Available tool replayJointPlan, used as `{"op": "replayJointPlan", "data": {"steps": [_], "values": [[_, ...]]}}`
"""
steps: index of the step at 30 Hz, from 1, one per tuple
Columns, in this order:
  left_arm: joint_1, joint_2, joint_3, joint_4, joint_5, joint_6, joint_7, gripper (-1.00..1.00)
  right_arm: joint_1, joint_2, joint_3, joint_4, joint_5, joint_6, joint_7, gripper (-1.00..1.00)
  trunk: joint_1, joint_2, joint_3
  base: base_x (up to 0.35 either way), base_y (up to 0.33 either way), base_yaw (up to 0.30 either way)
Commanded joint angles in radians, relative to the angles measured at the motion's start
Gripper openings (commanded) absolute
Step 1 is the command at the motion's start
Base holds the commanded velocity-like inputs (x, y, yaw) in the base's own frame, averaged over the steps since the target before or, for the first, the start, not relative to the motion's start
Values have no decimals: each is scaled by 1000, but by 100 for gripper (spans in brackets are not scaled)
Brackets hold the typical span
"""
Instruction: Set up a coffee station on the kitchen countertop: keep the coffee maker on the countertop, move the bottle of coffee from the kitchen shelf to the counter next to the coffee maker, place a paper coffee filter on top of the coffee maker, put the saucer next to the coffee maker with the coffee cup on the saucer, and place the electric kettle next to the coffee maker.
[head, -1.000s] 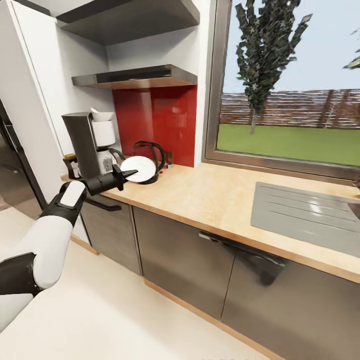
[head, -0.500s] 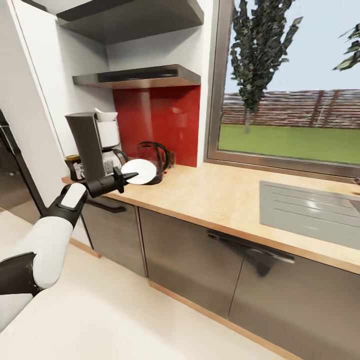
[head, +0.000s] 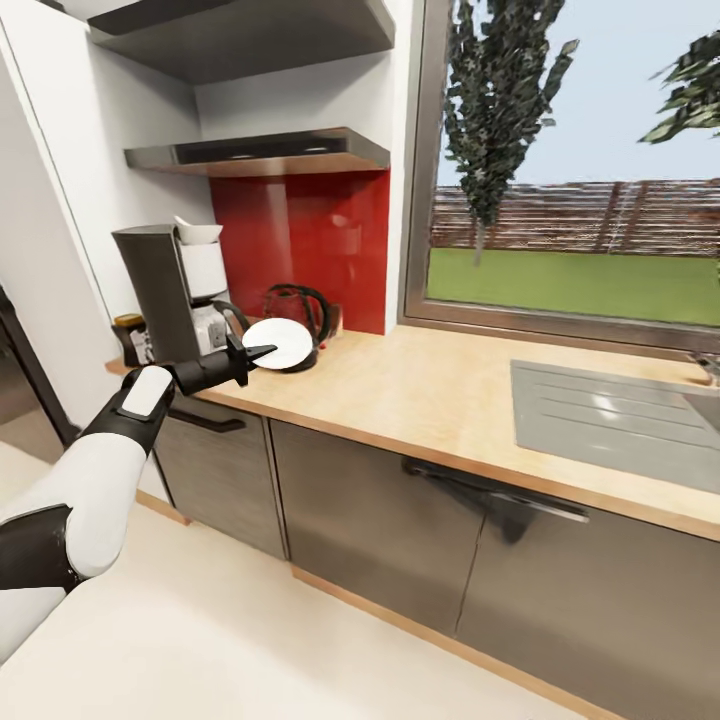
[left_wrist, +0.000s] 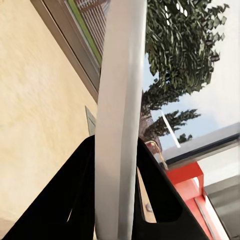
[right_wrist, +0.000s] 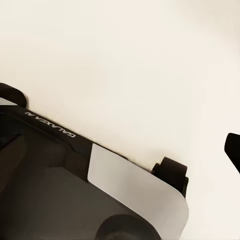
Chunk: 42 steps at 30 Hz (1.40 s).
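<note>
White and round, the saucer (head: 279, 345) is pinched by its rim in the left pincer (head: 246, 357), held roughly flat out in front of the robot, above the front part of the wood-grain surface (head: 420, 390). In the left wrist view the saucer (left_wrist: 117, 125) runs as a pale band between the two black fingers (left_wrist: 157, 195), which close tight against both its faces.

Near the far left end of the surface stands the coffee maker (head: 172, 292), tall and dark grey, with a white paper filter (head: 198, 232) resting in its top and a white carafe under it. Just to its left, against the wall, sits the small dark coffee jar (head: 130, 338) with a brown lid. On the other side of the machine, in front of the red back panel (head: 300, 245), stands the glass kettle (head: 297, 312) with a black handle; the saucer partly covers it from the head camera. Further along the surface lies the grey steel sink (head: 610, 420), under a window (head: 570, 160). A dark shelf (head: 255, 155) hangs above the machine.

The right wrist view shows pale floor (right_wrist: 125, 65) and part of the robot's dark base (right_wrist: 60, 190); whether the right pincer is open or closed, I cannot tell.
</note>
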<state>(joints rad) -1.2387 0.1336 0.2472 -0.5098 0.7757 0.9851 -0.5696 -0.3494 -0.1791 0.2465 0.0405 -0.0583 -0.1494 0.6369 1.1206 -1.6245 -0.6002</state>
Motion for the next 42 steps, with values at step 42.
{"op": "replayJointPlan", "data": {"steps": [42], "values": [[-1, -7, 13, 223, -4, 3, -7, -100, -2, 1, 8, 4, -5, -8, 4, 100, 0, -1, -1, 38, 50, -4]]}}
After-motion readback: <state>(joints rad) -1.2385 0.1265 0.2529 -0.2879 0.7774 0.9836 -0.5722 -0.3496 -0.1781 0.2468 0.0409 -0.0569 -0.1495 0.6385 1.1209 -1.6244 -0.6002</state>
